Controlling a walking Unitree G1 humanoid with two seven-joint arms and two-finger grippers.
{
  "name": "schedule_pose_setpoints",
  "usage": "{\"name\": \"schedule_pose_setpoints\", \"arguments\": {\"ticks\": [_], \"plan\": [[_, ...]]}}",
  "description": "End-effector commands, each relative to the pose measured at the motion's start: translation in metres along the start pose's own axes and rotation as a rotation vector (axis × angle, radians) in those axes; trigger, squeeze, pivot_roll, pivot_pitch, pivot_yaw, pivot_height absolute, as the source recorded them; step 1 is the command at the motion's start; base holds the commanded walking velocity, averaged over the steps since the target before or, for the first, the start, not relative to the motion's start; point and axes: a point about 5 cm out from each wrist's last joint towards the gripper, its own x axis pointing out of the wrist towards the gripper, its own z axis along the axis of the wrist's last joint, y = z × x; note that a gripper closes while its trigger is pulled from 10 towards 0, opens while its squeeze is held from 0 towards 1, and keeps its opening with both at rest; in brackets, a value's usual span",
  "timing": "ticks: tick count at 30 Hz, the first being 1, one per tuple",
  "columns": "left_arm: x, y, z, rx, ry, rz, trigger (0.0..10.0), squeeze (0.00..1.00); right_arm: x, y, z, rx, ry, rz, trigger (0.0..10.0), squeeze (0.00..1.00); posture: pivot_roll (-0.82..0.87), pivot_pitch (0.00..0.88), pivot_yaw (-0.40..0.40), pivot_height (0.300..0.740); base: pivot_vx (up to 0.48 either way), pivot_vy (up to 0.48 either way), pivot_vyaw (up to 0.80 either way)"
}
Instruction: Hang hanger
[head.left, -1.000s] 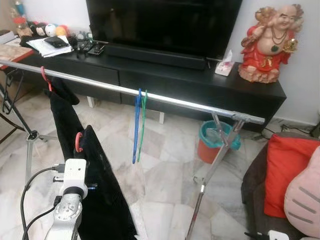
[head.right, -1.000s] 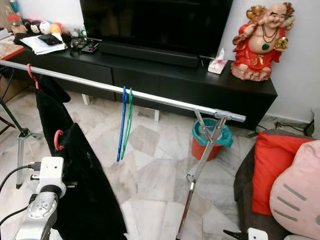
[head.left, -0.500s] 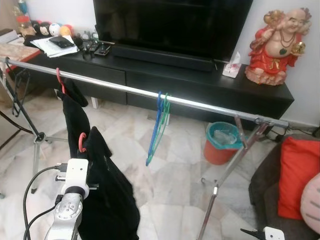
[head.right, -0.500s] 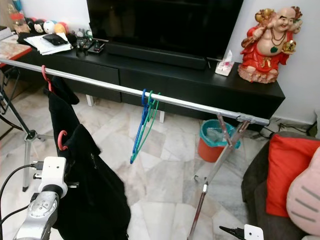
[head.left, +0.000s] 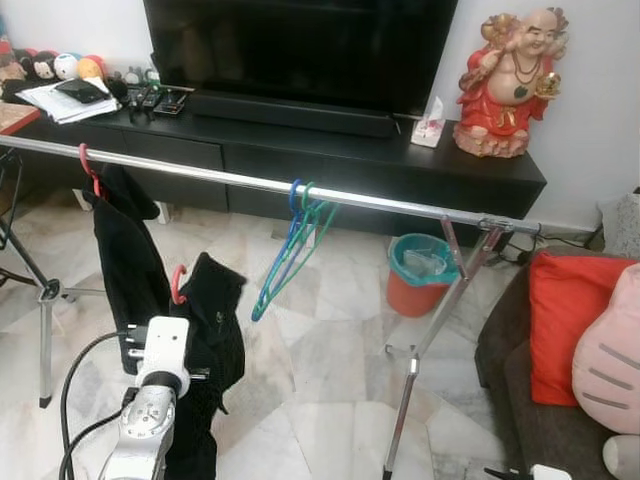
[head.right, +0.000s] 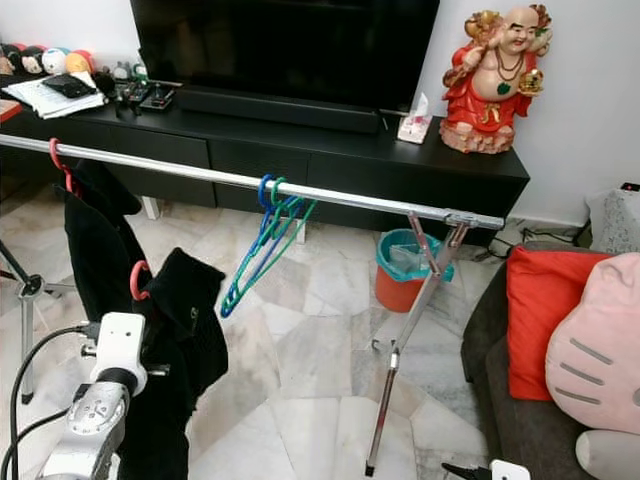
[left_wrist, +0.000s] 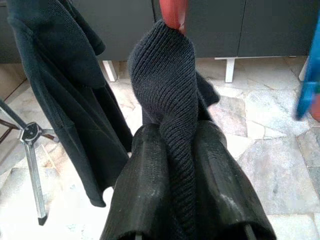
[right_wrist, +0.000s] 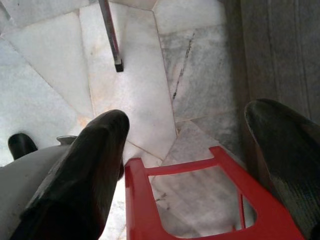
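My left gripper (left_wrist: 177, 165) is shut on a black knit garment (head.left: 210, 320) that hangs on a red hanger, whose hook (head.left: 178, 285) sticks up above the cloth. It holds this below and in front of the silver clothes rail (head.left: 380, 200), near the rail's left part. A second black garment (head.left: 120, 250) hangs from the rail on a red hook (head.left: 88, 165). Bare blue and green hangers (head.left: 290, 250) hang at mid-rail, tilted. My right gripper (right_wrist: 190, 150) is open low at the right, over a red frame (right_wrist: 200, 200) on the floor.
A black TV console (head.left: 400, 160) with a TV stands behind the rail, with a red statue (head.left: 505, 85) at its right end. An orange bin (head.left: 425, 275) sits by the rail's right legs (head.left: 430, 330). A sofa with a red cushion (head.left: 575, 320) is on the right, a tripod (head.left: 45, 300) on the left.
The head views have shifted and pulled back. The blue and green hangers have swung from hanging straight to tilted. My left gripper still holds the garment.
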Motion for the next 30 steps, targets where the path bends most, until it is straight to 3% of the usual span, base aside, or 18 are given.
{"name": "schedule_pose_setpoints", "arguments": {"ticks": [1,7,30], "plan": [[0.0045,-0.0014,0.0147,-0.002,-0.065,0.002,10.0,0.00,-0.0005,-0.0051,0.0040,-0.021,-0.008,-0.011,10.0,0.00,0.03,0.000,-0.076,0.740,0.000,0.000,0.47],[0.0048,-0.0005,0.0153,0.001,-0.067,0.006,10.0,0.00,-0.0004,-0.0041,0.0033,0.015,-0.010,-0.003,10.0,0.00,0.03,0.000,-0.075,0.740,0.289,0.000,0.20],[0.0024,-0.0001,0.0185,0.014,-0.100,0.008,10.0,0.00,-0.0002,-0.0033,0.0036,0.016,-0.007,0.004,10.0,0.00,0.03,0.000,-0.076,0.740,0.315,0.000,0.00]]}}
